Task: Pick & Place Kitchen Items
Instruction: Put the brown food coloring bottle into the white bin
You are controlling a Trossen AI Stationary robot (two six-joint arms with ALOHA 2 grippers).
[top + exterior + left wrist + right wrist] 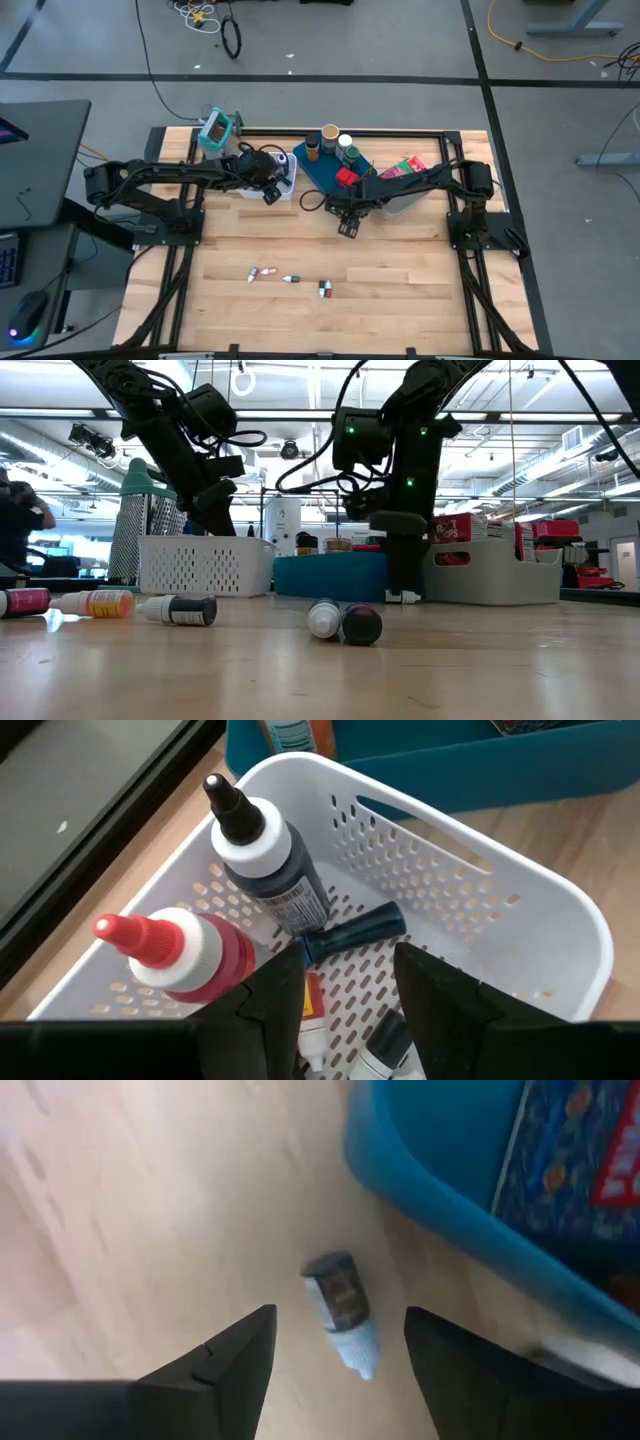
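My left gripper (270, 188) (348, 960) is open over the white mesh basket (285, 172). Inside the basket (480, 880) stand a black-capped bottle (268, 860) and a red-capped bottle (185, 952), and a small dark blue bottle (355, 928) lies on the basket floor just beyond the fingers. My right gripper (348, 224) (340, 1318) is open, low over the table beside the blue tray (325, 172). A small dark bottle with a white cap (338, 1302) lies on its side on the wood between the two fingers, untouched. Several more small bottles (290, 279) lie nearer the front edge.
The blue tray (450, 1180) holds jars and a red tin (346, 177). A grey bin (408, 196) with packets stands to its right. A teal-topped grater (215, 130) stands at the far left. Loose bottles (185, 610) (345, 622) lie on the near wood.
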